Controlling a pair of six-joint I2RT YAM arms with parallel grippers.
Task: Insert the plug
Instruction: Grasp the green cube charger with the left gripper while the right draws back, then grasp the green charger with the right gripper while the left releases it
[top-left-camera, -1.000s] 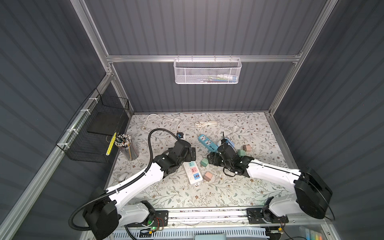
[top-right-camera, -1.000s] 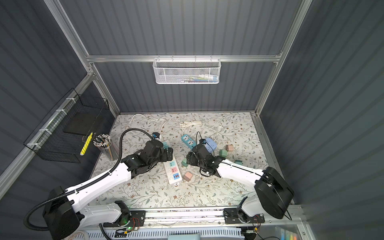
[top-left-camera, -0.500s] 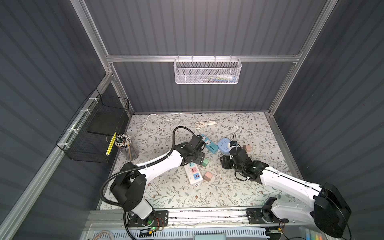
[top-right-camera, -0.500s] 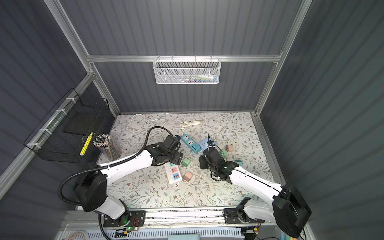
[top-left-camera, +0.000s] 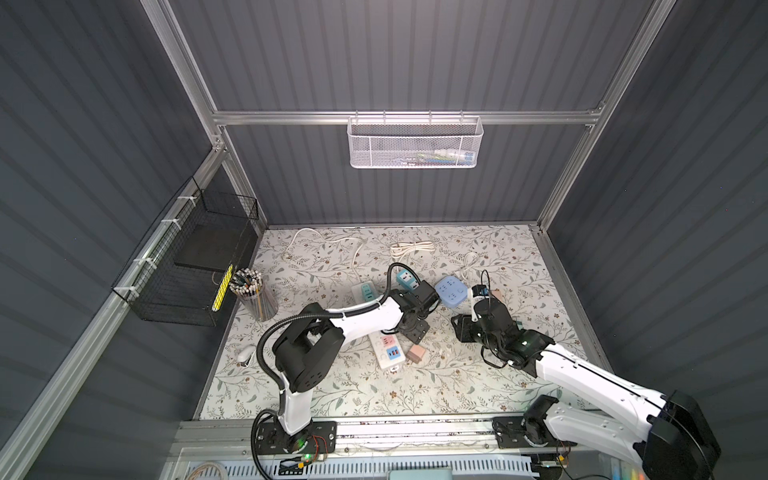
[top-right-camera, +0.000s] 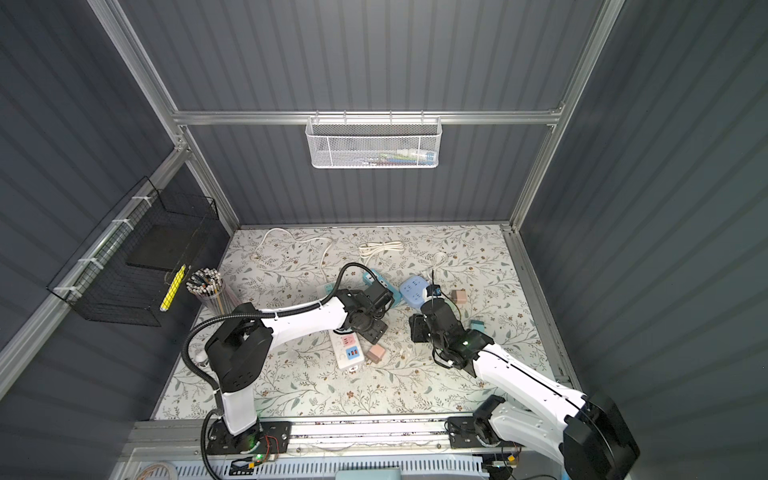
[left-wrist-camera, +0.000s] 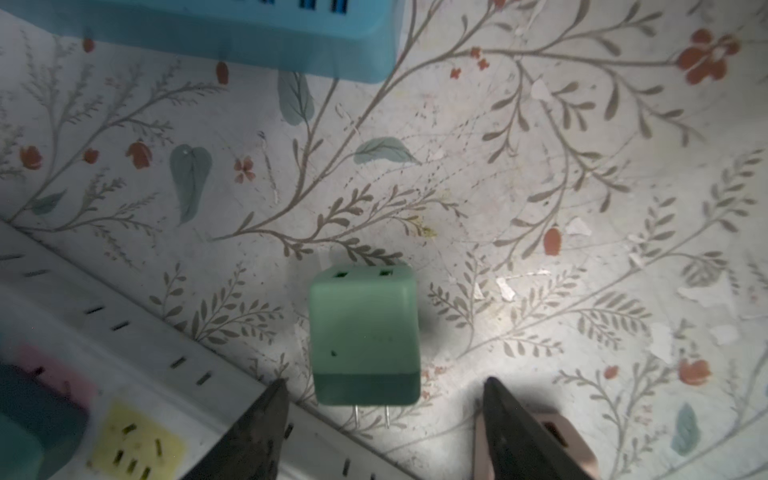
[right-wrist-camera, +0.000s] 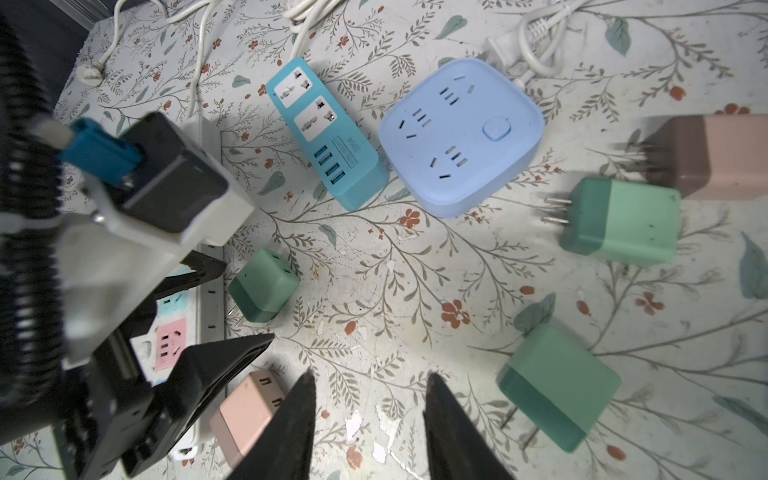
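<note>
Left wrist view looks down on the small green cube plug (left-wrist-camera: 363, 328), lying on its side on the floral table cover (left-wrist-camera: 540, 166) with its two metal prongs pointing toward the gripper. The left gripper (left-wrist-camera: 385, 380) is released. Its two dark fingers (left-wrist-camera: 257, 436) stand apart, one on each side of the plug's darker prong end, with cover showing on both sides, so nothing is grasped. Just beside the plug runs the long white power strip (left-wrist-camera: 124, 324); whether they touch I cannot tell. A teal rectangular socket block (left-wrist-camera: 232, 37) lies beyond the plug's port end, apart from it.

Right wrist view shows the right gripper (right-wrist-camera: 370, 374) released too, its fingers parted above bare cover and holding nothing. A second green plug (right-wrist-camera: 619, 220) and a third green plug (right-wrist-camera: 557, 386) lie on their sides near it.

In both top views the small green cube plug is hidden under the left gripper. Take that gripper as the clock's centre in a top view. The right gripper sits at 3 o'clock, apart from it. A pale blue rounded square socket box (top-left-camera: 451, 289) lies at 1 o'clock. A pink cube plug (top-left-camera: 415, 353) lies near at 6 o'clock. The white power strip passes at 8 o'clock, under the arm.
</note>
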